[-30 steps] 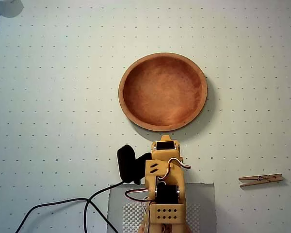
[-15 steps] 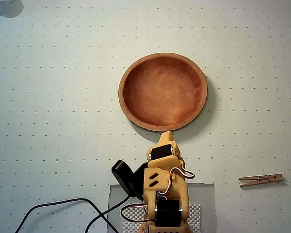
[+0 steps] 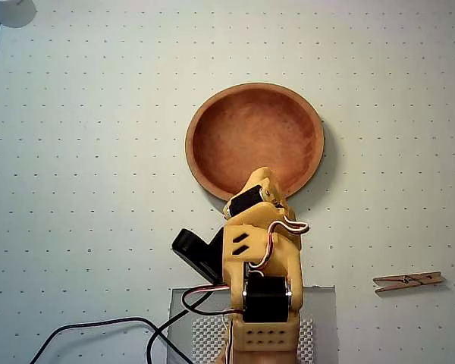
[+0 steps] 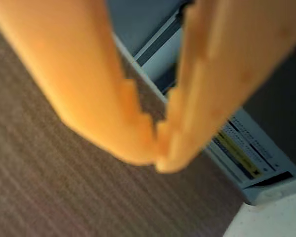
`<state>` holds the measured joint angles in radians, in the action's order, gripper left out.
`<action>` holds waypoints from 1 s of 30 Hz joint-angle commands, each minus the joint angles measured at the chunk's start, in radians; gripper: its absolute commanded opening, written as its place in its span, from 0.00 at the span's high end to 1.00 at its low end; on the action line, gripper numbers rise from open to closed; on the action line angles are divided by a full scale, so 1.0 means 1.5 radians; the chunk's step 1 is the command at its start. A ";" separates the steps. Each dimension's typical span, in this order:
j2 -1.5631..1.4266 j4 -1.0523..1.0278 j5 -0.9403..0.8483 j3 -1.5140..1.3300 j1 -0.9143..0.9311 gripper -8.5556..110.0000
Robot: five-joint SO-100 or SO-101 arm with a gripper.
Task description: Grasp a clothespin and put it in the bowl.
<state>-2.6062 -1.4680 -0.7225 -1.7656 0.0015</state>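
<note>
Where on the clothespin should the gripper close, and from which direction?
Across the middle of the clothespin, near its coil, coming straight down. In the overhead view it lies flat and nearly horizontal, clear of everything, so the fingers should straddle its narrow width.

Reddish-brown bowl (image 3: 254,129) with lighter rim; light-tan clothespin (image 3: 408,281); yellow-orange hand (image 4: 157,148); pale desk (image 3: 83,152) patterned with small dark dots.

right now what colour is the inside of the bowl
Reddish-brown wood with a lighter tan rim; the bowl shows best in the overhead view.
</note>
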 commanded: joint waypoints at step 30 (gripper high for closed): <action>0.441 -0.214 -0.602 0.212 0.355 0.96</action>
<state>-1.9604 -1.7641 -1.6168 -1.4726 0.4755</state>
